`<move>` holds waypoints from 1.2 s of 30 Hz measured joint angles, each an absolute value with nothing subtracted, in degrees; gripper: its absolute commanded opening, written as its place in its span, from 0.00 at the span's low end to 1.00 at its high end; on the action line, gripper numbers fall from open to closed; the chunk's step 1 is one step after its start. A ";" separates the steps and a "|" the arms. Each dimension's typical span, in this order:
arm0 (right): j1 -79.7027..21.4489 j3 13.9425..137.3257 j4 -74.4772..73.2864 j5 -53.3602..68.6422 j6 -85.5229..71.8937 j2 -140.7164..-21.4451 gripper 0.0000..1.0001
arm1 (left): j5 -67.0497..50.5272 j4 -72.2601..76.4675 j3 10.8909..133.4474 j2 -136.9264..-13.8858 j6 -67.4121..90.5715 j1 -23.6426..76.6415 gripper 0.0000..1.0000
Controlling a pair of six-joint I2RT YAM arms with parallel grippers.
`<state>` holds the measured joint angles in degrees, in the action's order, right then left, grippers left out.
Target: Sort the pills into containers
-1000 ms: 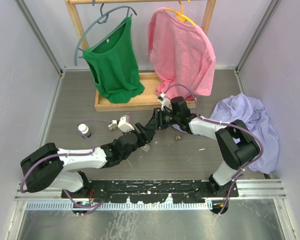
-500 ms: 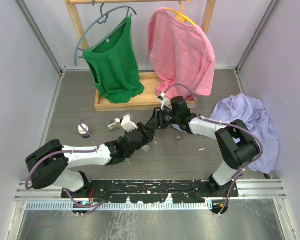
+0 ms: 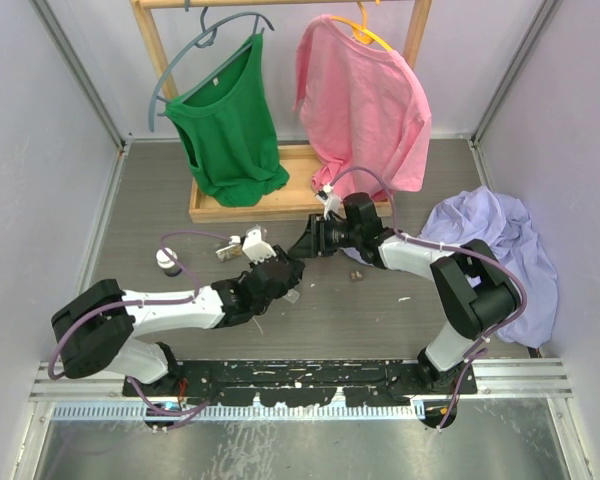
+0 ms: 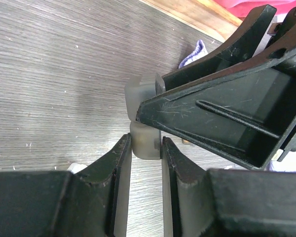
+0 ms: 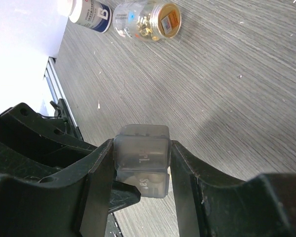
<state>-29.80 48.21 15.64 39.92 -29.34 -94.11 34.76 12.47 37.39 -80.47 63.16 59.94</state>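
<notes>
Container (image 5: 140, 148) clamped in right pincer (image 5: 142, 165), left pincer (image 4: 145, 145) pinching its end

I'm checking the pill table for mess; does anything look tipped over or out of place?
The small clear bottle of yellow pills seems to lie on its side beside the white labelled bottle. A crumpled lilac cloth is heaped on the right of the grey table.
</notes>
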 measured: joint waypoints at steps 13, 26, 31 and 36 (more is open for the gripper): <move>-28.36 46.46 20.32 43.83 -33.87 -92.73 0.17 | 34.65 12.60 35.24 -75.83 63.64 59.99 0.00; -27.51 45.32 23.07 49.21 -37.21 -92.40 0.51 | 32.73 17.30 27.86 -67.88 60.73 59.77 0.00; -25.47 45.39 20.40 48.07 -35.07 -91.59 0.53 | 33.15 17.17 25.08 -64.12 60.10 59.35 0.00; -24.49 45.54 17.19 46.33 -32.34 -91.59 0.46 | 33.04 17.41 24.40 -62.08 59.29 59.18 0.00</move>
<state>-24.49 45.54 17.19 46.33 -32.34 -91.59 33.04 17.41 24.40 -62.08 59.29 59.18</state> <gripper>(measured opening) 0.517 0.261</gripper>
